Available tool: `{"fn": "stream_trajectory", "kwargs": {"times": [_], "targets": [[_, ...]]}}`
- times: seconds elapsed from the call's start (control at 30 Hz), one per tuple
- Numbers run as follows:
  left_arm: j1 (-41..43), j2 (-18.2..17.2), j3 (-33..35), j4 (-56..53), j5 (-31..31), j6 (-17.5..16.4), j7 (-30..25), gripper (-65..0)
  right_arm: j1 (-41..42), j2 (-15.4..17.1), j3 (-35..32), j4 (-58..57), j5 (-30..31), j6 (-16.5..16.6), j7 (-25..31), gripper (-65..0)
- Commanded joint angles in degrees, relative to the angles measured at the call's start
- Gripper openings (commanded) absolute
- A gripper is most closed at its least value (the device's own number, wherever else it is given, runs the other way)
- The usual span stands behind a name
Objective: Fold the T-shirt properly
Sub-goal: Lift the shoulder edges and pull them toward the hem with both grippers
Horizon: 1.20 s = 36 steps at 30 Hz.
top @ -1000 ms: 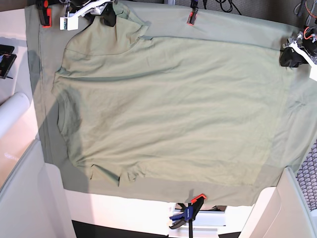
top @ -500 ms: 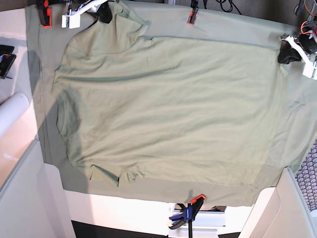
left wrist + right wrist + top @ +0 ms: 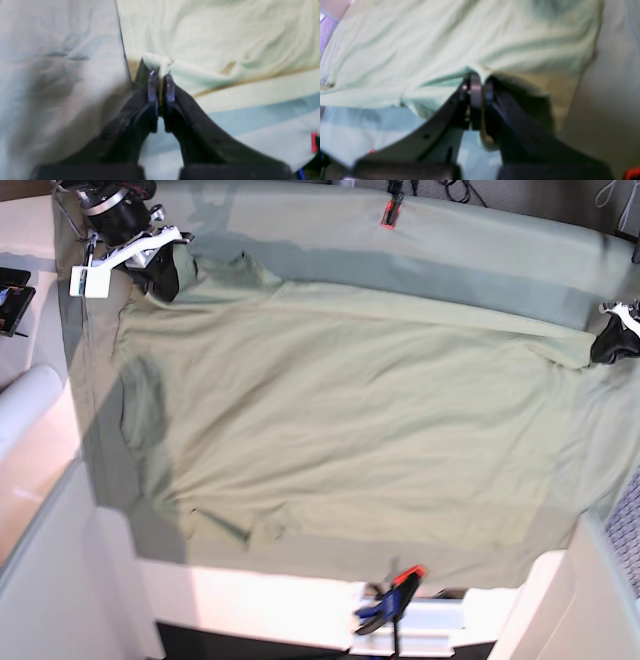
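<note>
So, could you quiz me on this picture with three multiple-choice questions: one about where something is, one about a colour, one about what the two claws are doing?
1. In the base view, where does the red clip sit?
A. On the top edge of the larger sage-green cloth
B. On a sleeve
C. On the white roll

2. What colour is the short-sleeved cotton T-shirt?
A. Navy
B. Pale sage green
C. Orange

3. What are the left gripper and right gripper doing?
A. Both wide open above the table
B. One open, one shut
C. Both shut on the T-shirt's fabric

Answers:
1 A: the clip sits on the cloth's far edge.
2 B: the shirt is pale green in every view.
3 C: each wrist view shows shirt fabric pinched between closed jaws.
</note>
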Motion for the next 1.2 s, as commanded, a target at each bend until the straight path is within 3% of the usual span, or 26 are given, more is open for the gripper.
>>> {"fn": "stream_trajectory", "kwargs": {"times": [0.0, 0.27, 0.47, 0.87, 0.9, 0.97, 1.0, 1.07, 1.17], "targets": [[-2.2, -1.3, 0.4, -1.1, -0.6, -0.5, -1.6, -65.0, 2.5, 0.5, 0.2, 0.5, 0.0, 0.2, 1.9, -65.0], [-19.6, -1.3, 12.3, -17.6, 3.8, -0.5, -6.4, -65.0, 15.7, 1.1, 0.2, -10.8, -3.8, 0.7, 3.8, -65.0], [-29.7, -1.3, 16.9, -25.5, 6.8, -0.5, -7.6, -65.0, 23.9, 1.2, 0.2, -20.9, -4.6, 1.7, 4.1, -65.0], [-35.8, -1.0, 22.8, -30.9, 10.6, -0.5, -10.3, -65.0, 34.8, 1.1, -4.7, -36.9, -7.8, 2.4, 6.7, -65.0], [-35.8, -1.0, 22.8, -30.9, 10.6, -0.5, -10.3, -62.8, 35.1, 1.1, -5.1, -36.9, -8.7, 2.4, 6.9, -55.8], [-35.8, -1.0, 22.8, -30.9, 10.6, -0.5, -10.5, -46.5, 35.1, 1.1, -6.0, -36.9, -9.8, 2.3, 8.5, -36.1], [-35.8, -1.0, 22.8, -30.9, 10.6, -0.5, -10.4, -37.4, 35.1, 1.1, -6.2, -36.9, -10.1, 2.3, 8.5, -29.3], [-35.8, -1.1, 22.8, -30.8, 10.5, -0.5, -8.9, -24.9, 35.1, 1.1, -6.1, -36.9, -10.1, 2.3, 8.0, -26.0], [-35.8, -1.2, 22.4, -30.5, 9.8, -0.5, -5.4, -23.5, 35.0, 1.1, -4.6, -35.3, -9.8, 2.3, 4.8, -26.2]]}}
